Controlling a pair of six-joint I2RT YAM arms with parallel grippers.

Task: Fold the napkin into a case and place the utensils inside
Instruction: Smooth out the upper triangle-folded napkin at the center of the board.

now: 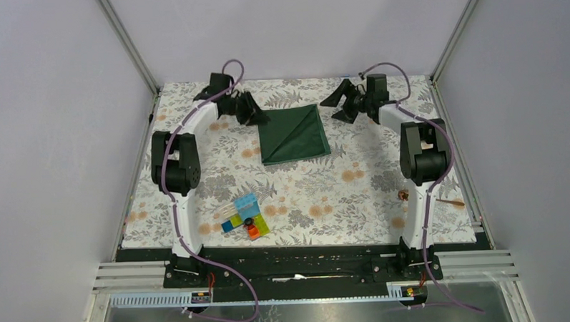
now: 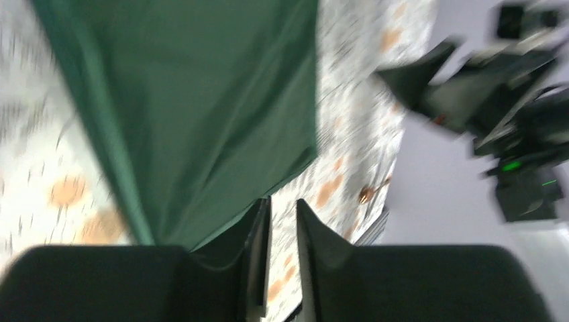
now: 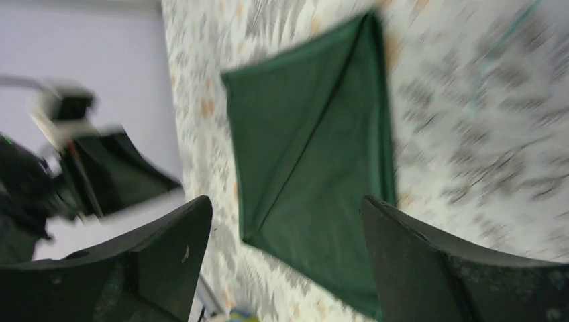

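While the folded dark green napkin lies flat at the far middle of the table, the left claw sits at its left corner with jaws narrowly parted and nothing between them, and the right claw hangs near its right side, jaws wide and empty.

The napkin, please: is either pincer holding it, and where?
Neither holds the napkin: right pincer wide open; left pincer, narrowly open beside its corner, is empty.
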